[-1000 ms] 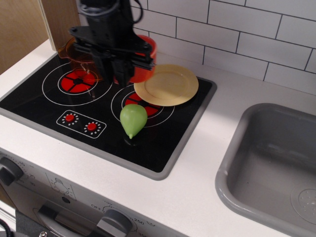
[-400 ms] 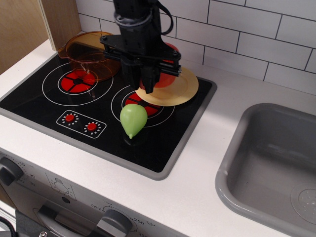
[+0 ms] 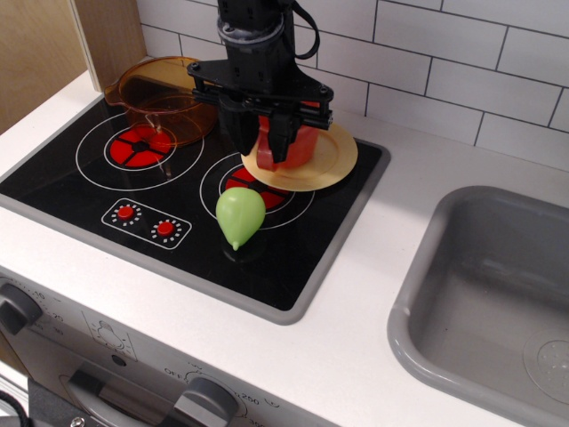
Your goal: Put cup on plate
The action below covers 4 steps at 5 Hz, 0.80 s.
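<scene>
The red-orange cup stands low over the left half of the pale-yellow plate, which lies at the back right of the black stovetop. I cannot tell whether the cup's base touches the plate. My gripper comes down from above and is shut on the cup's left wall. The dark fingers hide much of the cup. The cup's handle shows only in part.
A translucent amber pot stands on the back left burner. A green pear-shaped toy lies on the front right burner, just in front of the plate. A grey sink is set in the counter to the right. The tiled wall is right behind.
My gripper carried the cup from beside the amber pot to the right and down, and it is now low over the plate.
</scene>
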### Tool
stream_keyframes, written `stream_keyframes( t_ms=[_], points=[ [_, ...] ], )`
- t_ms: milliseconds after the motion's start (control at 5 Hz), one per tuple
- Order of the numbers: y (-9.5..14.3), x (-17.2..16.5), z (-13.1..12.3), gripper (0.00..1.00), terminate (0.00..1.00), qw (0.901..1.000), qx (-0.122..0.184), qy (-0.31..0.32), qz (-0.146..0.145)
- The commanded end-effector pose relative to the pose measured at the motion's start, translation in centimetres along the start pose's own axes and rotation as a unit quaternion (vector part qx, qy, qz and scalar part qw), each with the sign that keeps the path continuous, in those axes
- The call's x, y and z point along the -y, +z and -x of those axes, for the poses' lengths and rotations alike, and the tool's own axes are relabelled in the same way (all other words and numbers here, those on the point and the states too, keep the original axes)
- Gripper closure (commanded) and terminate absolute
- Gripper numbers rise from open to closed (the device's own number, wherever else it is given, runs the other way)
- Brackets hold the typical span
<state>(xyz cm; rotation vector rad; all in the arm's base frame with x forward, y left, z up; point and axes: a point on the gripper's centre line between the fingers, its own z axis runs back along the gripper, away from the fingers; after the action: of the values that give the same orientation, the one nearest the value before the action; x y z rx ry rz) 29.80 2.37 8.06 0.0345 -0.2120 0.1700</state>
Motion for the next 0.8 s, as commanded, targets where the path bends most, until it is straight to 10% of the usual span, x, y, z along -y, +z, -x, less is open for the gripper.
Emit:
stream_keyframes(
  t_ms=[0,600],
  points=[
    [1.1,-0.3,-1.3,0.00,0.00,0.9996,0.026,0.007,0.000],
    [4.2,-1.0,1.2,0.00,0.00,0.9989,0.033,-0.020,0.027]
  ],
)
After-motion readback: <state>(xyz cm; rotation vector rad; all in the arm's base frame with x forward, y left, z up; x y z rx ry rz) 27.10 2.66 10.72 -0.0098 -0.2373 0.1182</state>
